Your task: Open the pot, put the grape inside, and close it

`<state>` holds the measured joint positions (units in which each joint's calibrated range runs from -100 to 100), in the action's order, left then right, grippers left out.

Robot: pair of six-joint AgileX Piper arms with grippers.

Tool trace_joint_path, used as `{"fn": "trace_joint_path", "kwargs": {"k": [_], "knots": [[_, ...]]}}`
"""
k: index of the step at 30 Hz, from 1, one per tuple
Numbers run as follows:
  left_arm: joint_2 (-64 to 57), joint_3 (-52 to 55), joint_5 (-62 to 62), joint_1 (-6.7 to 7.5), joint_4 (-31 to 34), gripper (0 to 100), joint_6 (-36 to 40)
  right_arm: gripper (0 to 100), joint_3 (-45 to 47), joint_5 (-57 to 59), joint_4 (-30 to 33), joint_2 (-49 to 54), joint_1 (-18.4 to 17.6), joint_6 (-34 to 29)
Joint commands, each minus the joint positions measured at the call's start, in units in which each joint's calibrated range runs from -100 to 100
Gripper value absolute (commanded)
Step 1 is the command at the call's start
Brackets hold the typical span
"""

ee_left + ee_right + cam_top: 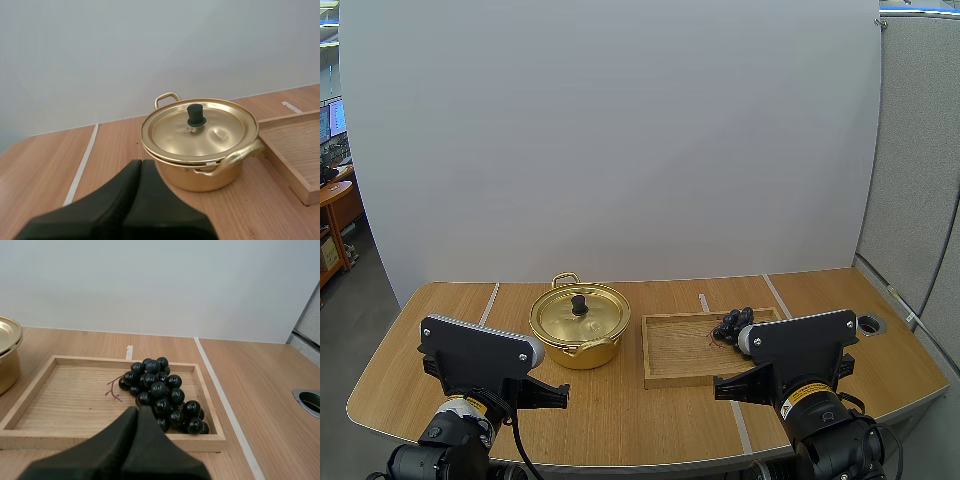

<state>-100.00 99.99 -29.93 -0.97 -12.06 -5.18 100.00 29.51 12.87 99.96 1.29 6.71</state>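
Near the front edge of the table point(415, 355), the left gripper point(141, 163) is hanging low with its two fingers pressed together into one dark wedge, clenched on nothing. Just ahead of its tip, and apart from it, the gold pot point(202, 172) is sitting on the wood. Its lid point(210, 132) is lying on it, with the black knob point(196, 115) standing upright at the middle.

The right gripper point(137, 410) is hanging the same way, its fingers lying together and gripping nothing. Its tip is pointing at the bunch of grapes point(160, 390), which is lying just beyond it without touching. The dark bunch is resting inside the wooden tray point(65, 402), toward the side away from the pot, and a thin reddish stem is sticking out toward the pot side. In the high view the tray is lying just beside the pot, on its right.
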Motion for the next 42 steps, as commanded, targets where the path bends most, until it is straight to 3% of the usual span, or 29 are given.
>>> {"fn": "trace_joint_path", "kwargs": {"k": [1,18,24,36,42], "knots": [[0.0,0.01,0.59,-0.11,-0.87,0,0.02,0,0.0,-0.46,0.7,0.04,0.23,0.03],[0.0,0.01,0.59,-0.11,-0.87,0,0.02,0,0.0,-0.46,0.58,0.04,0.23,0.03],[0.0,0.01,0.59,-0.11,-0.87,0,0.02,0,0.0,-0.46,-3.75,0.04,0.23,0.03],[0.0,0.01,0.58,-0.11,-0.87,0,0.14,0,0.0,-3.88,-4.44,0.04,0.23,0.03],[0.0,-4.7,0.58,-0.11,-0.87,0,0.14,0,-0.07,-4.37,-4.3,0.04,0.23,0.03]]}}
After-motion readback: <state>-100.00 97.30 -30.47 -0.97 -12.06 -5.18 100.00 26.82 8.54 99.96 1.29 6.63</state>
